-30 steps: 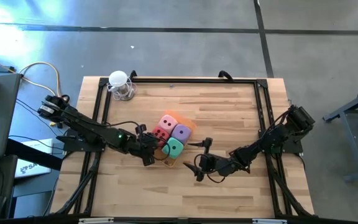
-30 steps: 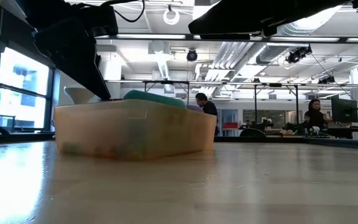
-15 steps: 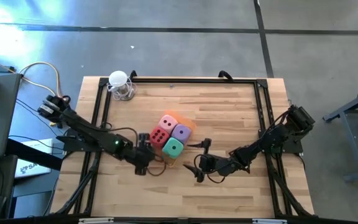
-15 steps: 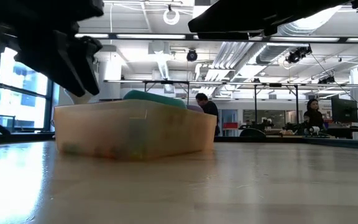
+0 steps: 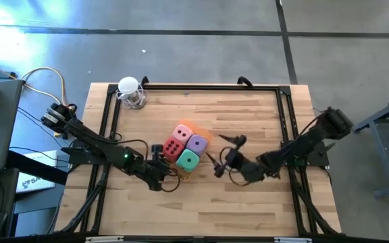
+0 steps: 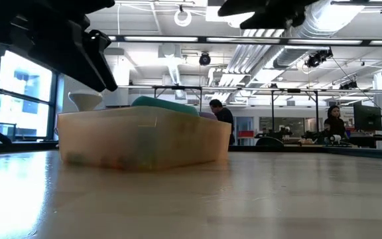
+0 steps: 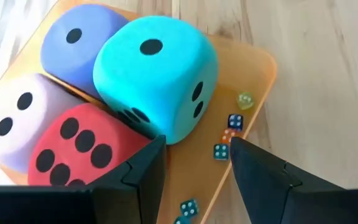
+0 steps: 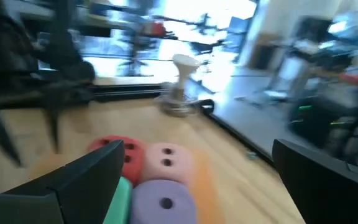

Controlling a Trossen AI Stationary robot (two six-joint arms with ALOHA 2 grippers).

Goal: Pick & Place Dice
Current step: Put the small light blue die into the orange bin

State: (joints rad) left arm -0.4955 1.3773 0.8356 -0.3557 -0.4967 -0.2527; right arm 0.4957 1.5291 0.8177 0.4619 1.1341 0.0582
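Observation:
Four dice sit packed together in a translucent orange tray (image 5: 206,137) at mid-table: red (image 5: 174,146), pink (image 5: 183,132), purple (image 5: 196,143) and teal (image 5: 188,160). The left wrist view shows them close up, teal die (image 7: 157,74) nearest. My left gripper (image 5: 167,172) hovers open at the tray's near-left corner, its fingers (image 7: 145,171) apart over the tray's edge with nothing between them. My right gripper (image 5: 220,154) stands wide open just right of the tray, raised and pointing at the dice (image 8: 163,202); the space between its fingers is bare.
Tiny coloured dice (image 7: 229,121) lie loose in the tray's corner beside the teal die. A white cup-like object (image 5: 130,92) stands at the far left. A black frame (image 5: 286,121) rims the table. Bare wood lies near and to the right of the tray (image 6: 144,136).
My left gripper has drawn back from the tray toward the table's near edge and rolled about its own axis. My right gripper has risen and swung toward the far edge, turning to face the dice. The dice and tray have stayed put.

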